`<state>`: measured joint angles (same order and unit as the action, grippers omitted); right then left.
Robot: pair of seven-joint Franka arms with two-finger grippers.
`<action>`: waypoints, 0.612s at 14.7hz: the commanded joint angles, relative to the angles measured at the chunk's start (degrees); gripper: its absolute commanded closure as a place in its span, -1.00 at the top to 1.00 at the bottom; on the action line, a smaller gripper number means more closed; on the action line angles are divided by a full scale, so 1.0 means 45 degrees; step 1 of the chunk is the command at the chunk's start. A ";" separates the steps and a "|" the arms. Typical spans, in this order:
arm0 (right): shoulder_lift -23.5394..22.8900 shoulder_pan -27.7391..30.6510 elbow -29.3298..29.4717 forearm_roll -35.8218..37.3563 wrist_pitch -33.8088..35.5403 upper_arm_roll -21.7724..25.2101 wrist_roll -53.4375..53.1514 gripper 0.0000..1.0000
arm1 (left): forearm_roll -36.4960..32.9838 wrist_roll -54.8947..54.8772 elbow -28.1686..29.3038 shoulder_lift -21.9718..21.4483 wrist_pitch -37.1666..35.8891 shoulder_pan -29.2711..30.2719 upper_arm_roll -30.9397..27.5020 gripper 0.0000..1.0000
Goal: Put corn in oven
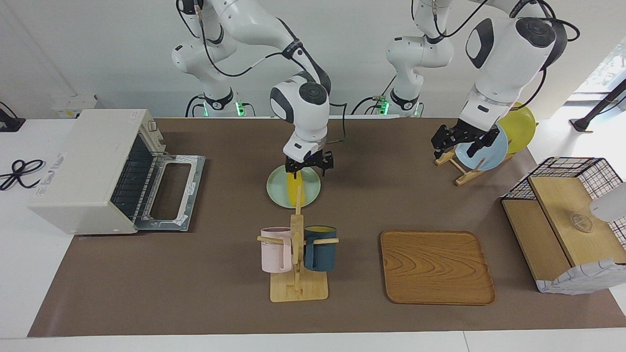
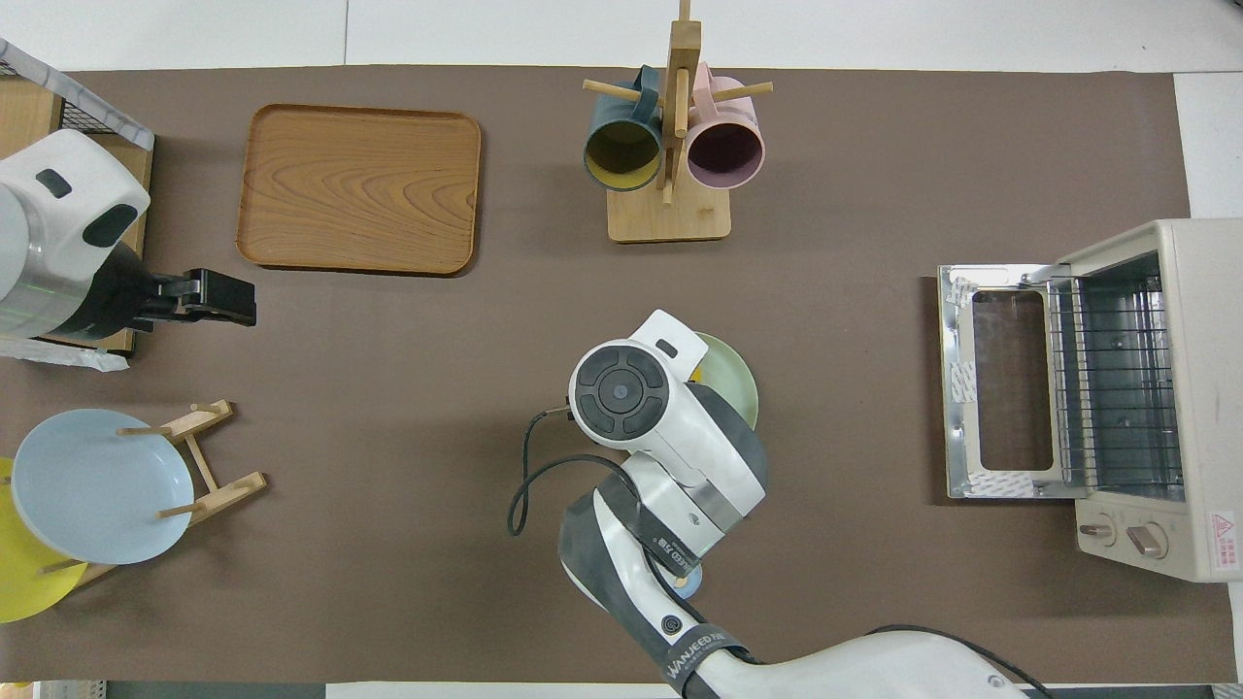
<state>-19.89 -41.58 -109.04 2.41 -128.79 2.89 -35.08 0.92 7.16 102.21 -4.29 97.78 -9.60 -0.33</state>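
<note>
Right pincer [image 1: 309, 168]: over the pale green plate [image 1: 279, 188], directly above the corn's end nearer the robots; fingers spread wide, holding nothing, tips just above the cob; contact cannot be told.

Corn [image 1: 294, 189]: lies on the green plate under the right pincer, long axis running from the robots' end toward the mug rack, flat on the plate. In the overhead view the arm covers it almost wholly.

Green plate: one item, the corn. Bare counter [image 1: 205, 274] all around it.

Mug rack [image 1: 297, 264]: wooden, just past the plate's edge farther from the robots; pink mug [image 1: 275, 249] and dark blue mug [image 1: 320, 248] hang on its pegs.

Oven [image 1: 88, 171]: well apart from the right pincer, at the right arm's end of the counter; door [image 2: 1005, 381] dropped flat and open, wire rack [image 2: 1117, 379] bare inside. Open brown surface lies between plate and door.

Wooden tray [image 1: 436, 267]: toward the left arm's end, nothing in it.

Left pincer [image 1: 461, 142]: waits, fingers spread, nothing held, high between the wooden tray and the plate stand [image 1: 459, 166] carrying a blue plate [image 2: 97, 485] and a yellow plate [image 1: 519, 122].

Wire-and-wood basket [image 1: 567, 230]: at the counter's edge at the left arm's end.
</note>
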 commanded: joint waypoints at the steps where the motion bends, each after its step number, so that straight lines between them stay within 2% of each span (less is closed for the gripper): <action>1: -0.0130 0.0021 -0.0104 0.0168 -0.0403 -0.0036 -0.0153 0.93 | -0.0381 -0.0244 0.0001 -0.0335 -0.0713 0.0142 0.0112 1.00; 5: -0.0209 -0.0156 0.0266 0.0071 -0.0248 -0.0056 -0.0153 0.86 | -0.0381 -0.0283 0.0490 -0.0628 -0.0402 0.0142 0.0093 1.00; 7: -0.0267 -0.0136 0.0287 -0.0007 -0.0383 -0.0056 -0.0153 0.65 | -0.0400 -0.0341 0.0431 -0.0531 0.0045 0.0142 0.0093 1.00; 9: -0.0326 -0.0136 0.0170 -0.0008 -0.0462 -0.0056 -0.0153 0.55 | -0.0401 -0.0341 0.0179 -0.0452 0.0087 0.0122 -0.0024 1.00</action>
<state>-20.24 -42.41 -108.64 2.40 -129.56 2.79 -35.09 0.47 6.59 102.87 -5.61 97.00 -9.47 -0.37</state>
